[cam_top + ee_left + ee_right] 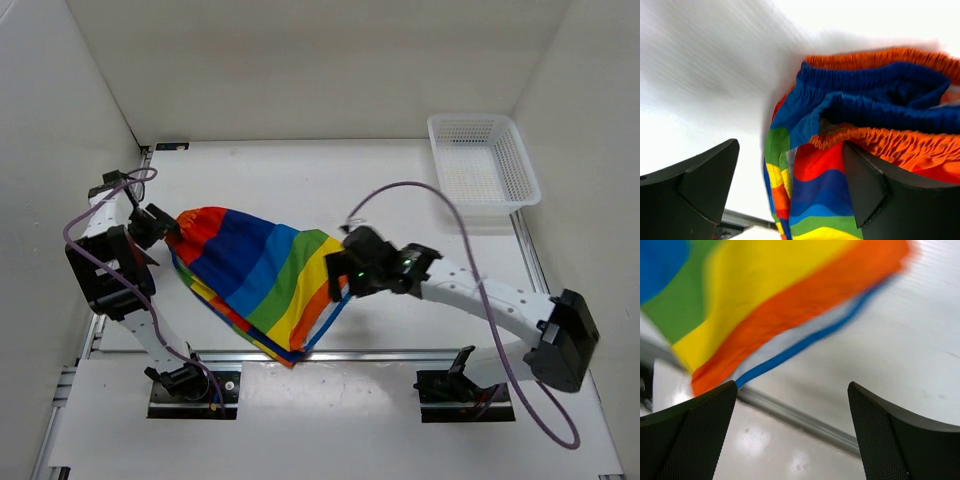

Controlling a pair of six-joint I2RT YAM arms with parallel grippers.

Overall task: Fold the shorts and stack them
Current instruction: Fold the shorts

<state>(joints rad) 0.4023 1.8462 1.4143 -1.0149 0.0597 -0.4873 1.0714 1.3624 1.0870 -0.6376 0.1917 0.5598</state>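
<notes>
The rainbow-striped shorts [262,278] lie left of centre on the table, with the gathered red-orange waistband toward the left arm and the leg hems toward the front rail. My left gripper [163,228] is open right at the waistband end. In the left wrist view [790,200] the shorts [840,165] fill the space ahead, and the cloth reaches between the wide-apart fingers [705,185]. My right gripper [345,275] is open at the shorts' right edge. In its wrist view [792,435] the blurred orange and blue hem [790,325] lies ahead and nothing is between the fingers.
A white mesh basket [470,121] stands at the back right. A metal rail [400,353] runs along the table's front edge and also shows in the right wrist view [805,422]. White walls enclose the left, back and right sides.
</notes>
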